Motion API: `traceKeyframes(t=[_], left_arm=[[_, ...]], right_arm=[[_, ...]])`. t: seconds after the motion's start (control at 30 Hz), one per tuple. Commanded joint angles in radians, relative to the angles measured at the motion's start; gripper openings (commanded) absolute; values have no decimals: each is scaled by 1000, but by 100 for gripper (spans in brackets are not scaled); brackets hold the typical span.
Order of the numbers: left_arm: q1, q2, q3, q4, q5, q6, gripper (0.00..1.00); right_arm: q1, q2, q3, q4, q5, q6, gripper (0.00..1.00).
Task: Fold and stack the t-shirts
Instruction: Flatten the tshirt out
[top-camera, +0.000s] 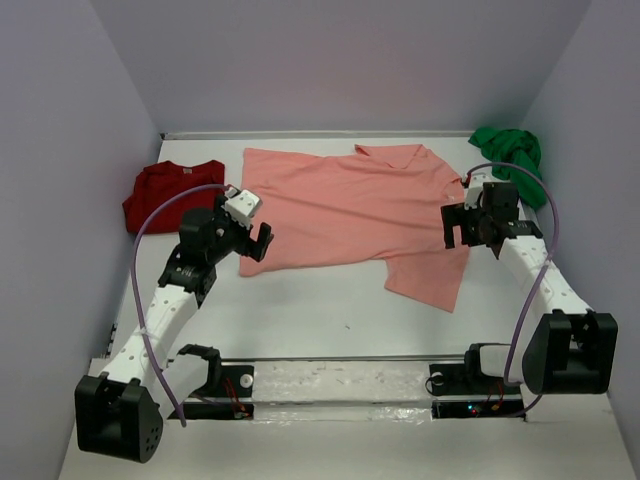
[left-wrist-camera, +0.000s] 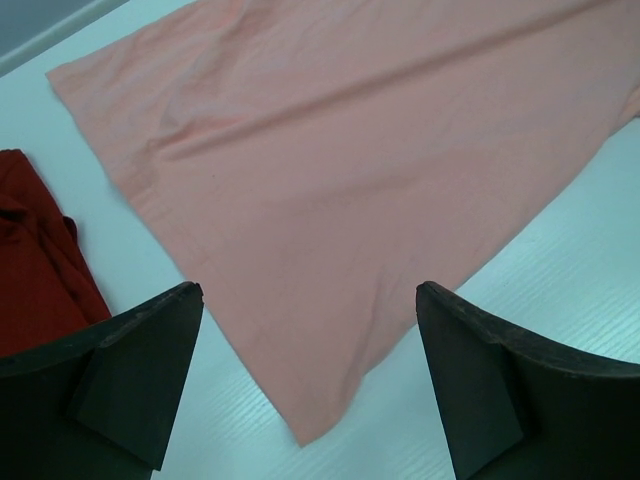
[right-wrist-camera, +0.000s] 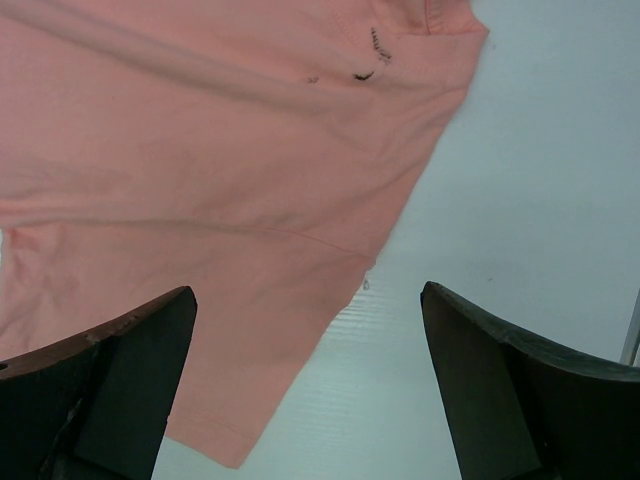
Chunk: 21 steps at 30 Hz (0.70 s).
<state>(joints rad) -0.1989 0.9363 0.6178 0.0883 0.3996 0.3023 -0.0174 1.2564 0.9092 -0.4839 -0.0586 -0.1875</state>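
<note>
Apparently three t-shirts (top-camera: 350, 205) (top-camera: 165, 195) (top-camera: 510, 150), two pincers (top-camera: 255, 250) (top-camera: 463, 230)

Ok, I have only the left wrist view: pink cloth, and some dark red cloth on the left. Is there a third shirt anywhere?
Observer: Yes, a green t-shirt lies bunched in the far right corner of the table.
Operator: Does the right claw hold something?
Observer: No, it is open and empty, over the right edge of the salmon-pink t-shirt.
Operator: Is that shirt folded?
Observer: Not yet; it lies spread out, with one sleeve pointing toward the near edge.
</note>
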Motion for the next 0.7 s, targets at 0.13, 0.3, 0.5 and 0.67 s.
traceKeyframes(t=[0.13, 0.3, 0.5, 0.67], left_arm=[[16, -16, -30, 33, -33, 74, 99], [21, -2, -38, 15, -34, 41, 99], [33, 78, 51, -160, 18, 96, 98], [36, 70, 57, -168, 15, 113, 96]], right_arm=[[4, -2, -15, 102, 105, -21, 100], [-6, 32, -4, 99, 186, -1, 100], [-38, 25, 7, 30, 103, -21, 99], [-84, 21, 10, 8, 69, 2, 89]])
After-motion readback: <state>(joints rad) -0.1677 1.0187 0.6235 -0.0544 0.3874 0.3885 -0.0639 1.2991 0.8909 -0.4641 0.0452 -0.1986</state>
